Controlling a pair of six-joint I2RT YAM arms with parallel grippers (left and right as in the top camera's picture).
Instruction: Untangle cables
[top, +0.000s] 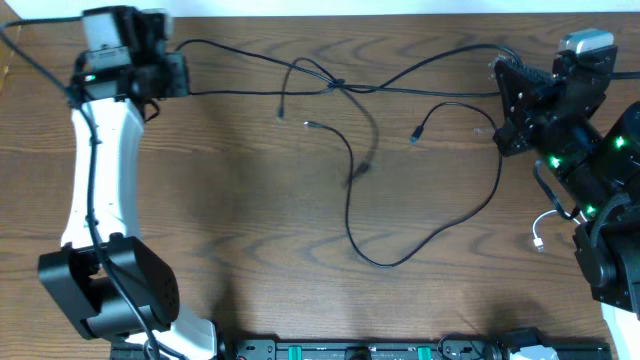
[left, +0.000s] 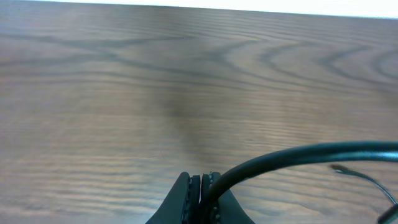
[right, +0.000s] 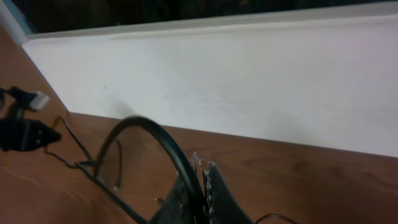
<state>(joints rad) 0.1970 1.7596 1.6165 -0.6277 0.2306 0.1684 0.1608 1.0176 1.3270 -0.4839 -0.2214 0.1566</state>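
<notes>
Far left: clenched in left gripper (top: 172, 72), one black strand of the cables (top: 347, 210). Mid-table: crossed at a knot (top: 338, 85), loops trailing toward the near edge. Right: clamped in right gripper (top: 505, 100), another strand. Avoid pulling straight apart: likely to cinch the knot or strip a strand loose. Knot visible overhead only; pinch itself confirmed only at the wrists.

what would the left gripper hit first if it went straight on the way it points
Nothing, as far as its wrist view shows: ahead of the left gripper lies only bare table up to the far edge. The cable it holds bends off right, out of that line.
</notes>
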